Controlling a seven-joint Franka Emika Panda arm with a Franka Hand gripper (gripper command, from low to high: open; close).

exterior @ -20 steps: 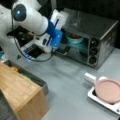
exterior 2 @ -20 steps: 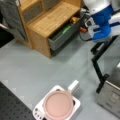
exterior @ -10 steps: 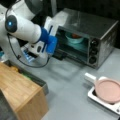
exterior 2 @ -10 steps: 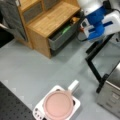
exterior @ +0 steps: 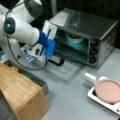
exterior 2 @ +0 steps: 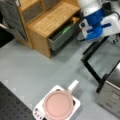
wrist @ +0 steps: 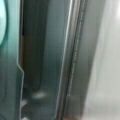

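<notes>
Two front views show my gripper (exterior: 48,45) at the toaster oven (exterior: 85,37), beside its open door (exterior 2: 96,65); the teal bowl (exterior: 73,38) sits inside, toward a front view's right of me. A pink pan (exterior 2: 58,105) rests on a white base, well apart. My wrist view shows only the oven's frame close up; my finger spread I cannot tell.

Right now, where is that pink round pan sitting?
The pink pan sits on a white stove base at a front view's bottom right, in front of the toaster oven, well away from the gripper.
</notes>
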